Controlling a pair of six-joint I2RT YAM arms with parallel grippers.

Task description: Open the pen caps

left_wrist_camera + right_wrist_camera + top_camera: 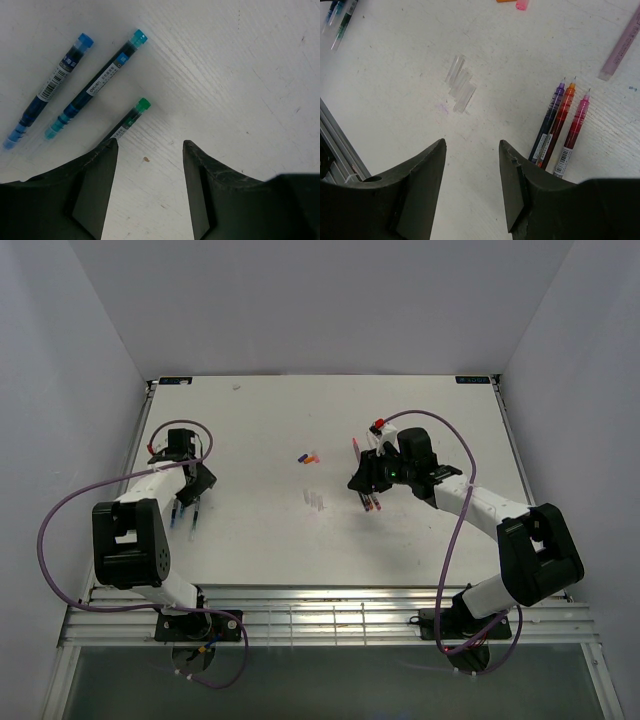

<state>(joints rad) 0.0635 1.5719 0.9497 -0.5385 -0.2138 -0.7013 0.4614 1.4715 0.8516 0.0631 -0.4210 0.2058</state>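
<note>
Beneath the left gripper (150,144), whose jaws stand apart and empty, three bluish pens (95,82) lie on the table (240,75); their tips are capped. Across the table the right gripper (471,142) is likewise open with nothing held, three bare-tipped pens (560,125) just beside it and loose clear pen caps (460,82) ahead. Such pens look light, stiff and slick, likely to roll; a hold mid-barrel seems best, the cap pinched at its end. No container shows

White table (270,425): pens (95,84) both sides, pen caps (461,85) centre.
</note>
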